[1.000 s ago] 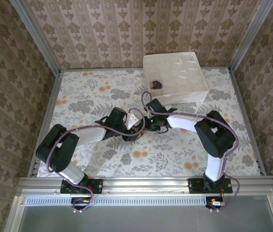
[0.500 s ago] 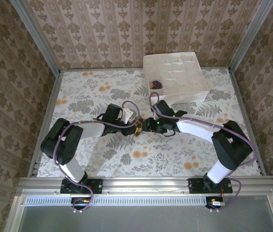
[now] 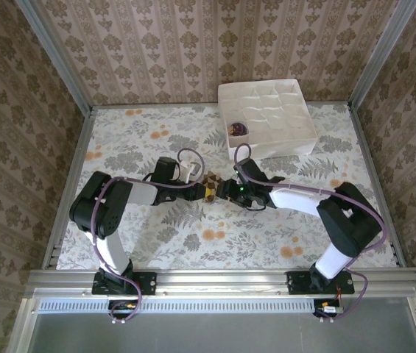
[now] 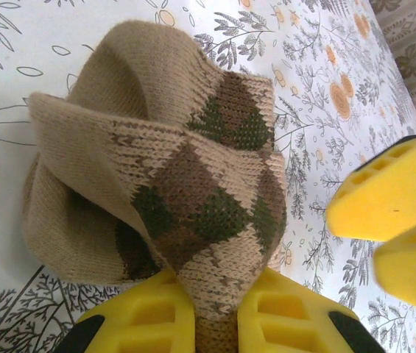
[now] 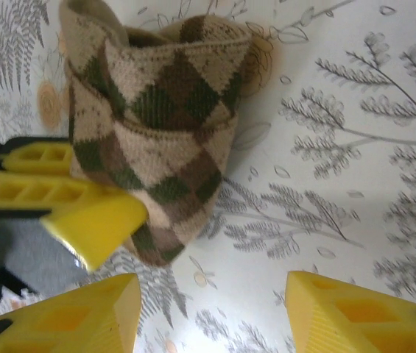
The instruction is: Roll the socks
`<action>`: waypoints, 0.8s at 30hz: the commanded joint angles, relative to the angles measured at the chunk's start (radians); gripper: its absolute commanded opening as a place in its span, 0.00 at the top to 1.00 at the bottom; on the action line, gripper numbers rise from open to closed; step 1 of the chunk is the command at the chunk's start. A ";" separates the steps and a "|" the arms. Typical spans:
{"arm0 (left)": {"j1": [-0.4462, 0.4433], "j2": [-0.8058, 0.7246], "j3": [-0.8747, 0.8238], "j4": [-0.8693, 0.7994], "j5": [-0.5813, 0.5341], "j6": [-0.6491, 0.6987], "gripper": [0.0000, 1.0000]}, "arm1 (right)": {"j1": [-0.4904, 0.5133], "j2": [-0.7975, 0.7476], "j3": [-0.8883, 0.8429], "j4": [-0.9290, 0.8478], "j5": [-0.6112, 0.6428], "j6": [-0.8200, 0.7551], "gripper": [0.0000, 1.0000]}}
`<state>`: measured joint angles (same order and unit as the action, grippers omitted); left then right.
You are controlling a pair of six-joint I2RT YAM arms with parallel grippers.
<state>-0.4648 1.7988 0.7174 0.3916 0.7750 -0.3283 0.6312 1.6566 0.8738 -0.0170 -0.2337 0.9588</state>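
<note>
Brown-tan argyle sock (image 4: 185,184) is bunched into a loose folded bundle near the middle of the floral surface (image 3: 141,140), between the two arms. Left gripper (image 4: 215,298) is pinching the lower end of this sock between its yellow fingers (image 4: 149,316). Right gripper (image 5: 211,294) is spread wide, fingers on either side of bare surface just beside the bundle, not touching it. Whether the bundle rests on the surface or is raised cannot be told. Dark purple sock (image 3: 238,129) sits in a near-left cell of the white divider box (image 3: 281,149) at the far side.
</note>
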 commanded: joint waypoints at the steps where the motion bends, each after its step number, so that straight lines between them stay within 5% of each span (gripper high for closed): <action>1: 0.033 0.032 -0.019 -0.006 0.026 -0.045 0.97 | -0.005 0.060 0.053 0.085 0.026 0.081 0.45; 24: 0.097 0.134 -0.036 0.102 0.164 -0.098 0.98 | -0.002 0.319 0.246 0.124 -0.002 0.113 0.44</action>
<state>-0.3641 1.8832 0.6834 0.5484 0.9195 -0.4263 0.6247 1.9266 1.0782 0.1062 -0.2409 1.0737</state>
